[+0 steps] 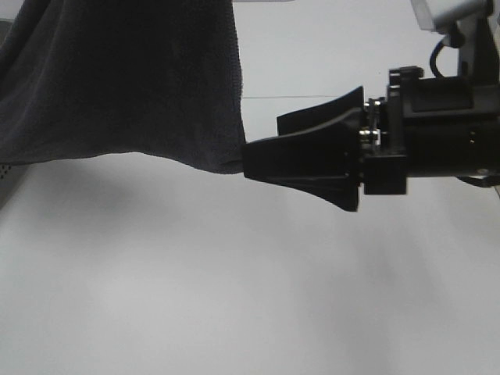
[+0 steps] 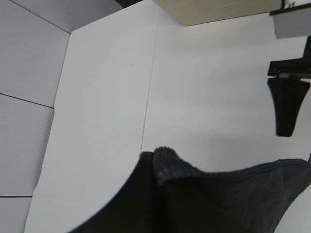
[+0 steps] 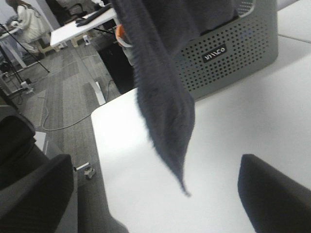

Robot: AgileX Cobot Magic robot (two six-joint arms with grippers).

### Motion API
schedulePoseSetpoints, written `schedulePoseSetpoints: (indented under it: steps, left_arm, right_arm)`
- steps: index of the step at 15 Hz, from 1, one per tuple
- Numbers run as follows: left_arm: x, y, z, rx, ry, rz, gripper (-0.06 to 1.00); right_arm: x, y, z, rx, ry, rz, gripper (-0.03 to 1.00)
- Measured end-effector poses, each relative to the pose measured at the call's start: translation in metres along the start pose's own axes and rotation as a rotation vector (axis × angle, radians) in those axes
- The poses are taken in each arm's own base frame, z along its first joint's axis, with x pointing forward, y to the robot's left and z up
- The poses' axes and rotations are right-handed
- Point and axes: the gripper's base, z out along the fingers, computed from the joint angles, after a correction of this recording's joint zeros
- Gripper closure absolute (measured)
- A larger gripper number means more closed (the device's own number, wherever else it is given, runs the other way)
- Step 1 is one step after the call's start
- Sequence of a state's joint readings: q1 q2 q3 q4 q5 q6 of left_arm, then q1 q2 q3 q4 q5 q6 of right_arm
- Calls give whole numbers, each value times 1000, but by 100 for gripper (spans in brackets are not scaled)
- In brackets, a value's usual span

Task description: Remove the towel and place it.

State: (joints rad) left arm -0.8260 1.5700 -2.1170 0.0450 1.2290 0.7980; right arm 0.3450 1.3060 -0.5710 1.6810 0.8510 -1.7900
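Right gripper (image 1: 262,139): jaws stand wide apart, nothing clamped. It reaches in level from the right, above the white table (image 1: 234,297). In the exterior high view its nearer finger (image 1: 305,164) meets the lowest corner of the towel (image 1: 133,78) at the tip; whether cloth and finger truly touch cannot be told there. The right wrist view shows the two fingers far to either side, with the towel's tapering end hanging in the gap between them, clear of both.

Left gripper (image 2: 160,167): only one smooth black finger (image 2: 121,204) shows, with a bunched fold of towel lying against it and cloth covering the rest. It grips the towel.

Towel: off the table, hanging in the air. Its long axis runs downward, slightly slanted, narrowing to a point at the bottom. In the exterior high view it fills the upper left, its lower hem sagging and ending in a corner that points toward the right gripper.

The right wrist view shows a grey perforated basket (image 3: 228,48) standing on the table behind the towel. The left wrist view shows a pale wooden board (image 2: 214,12) at the table's far edge.
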Motion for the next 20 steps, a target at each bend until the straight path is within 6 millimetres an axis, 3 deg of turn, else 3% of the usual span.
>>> schedulePoseSetpoints:
  steps: [4, 6, 8, 9, 10, 11, 17, 20]
  left_arm:
    - [-2, -2, 2, 21, -16, -10, 94]
    - [-2, -2, 2, 22, -17, -11, 94]
    - [-2, -2, 2, 21, -16, -10, 94]
    - [-2, -2, 2, 21, -16, -10, 94]
    - [-2, -2, 2, 21, -16, -10, 94]
    - [-2, -2, 2, 21, -16, -10, 94]
    - [-2, -2, 2, 21, -16, -10, 94]
    - [0, 0, 2, -2, 2, 1, 94]
  right_arm:
    - [-8, -9, 43, -60, 64, 5, 9]
    - [-10, -7, 50, -90, 68, -4, 14]
    - [-11, -7, 50, -89, 66, -6, 32]
    - [-11, -7, 50, -89, 66, -6, 50]
    - [-11, -7, 50, -89, 66, -6, 77]
    - [-11, -7, 50, -89, 66, -6, 93]
    - [-16, -9, 50, -57, 53, 77, 96]
    - [-50, -9, 39, 90, 132, 75, 96]
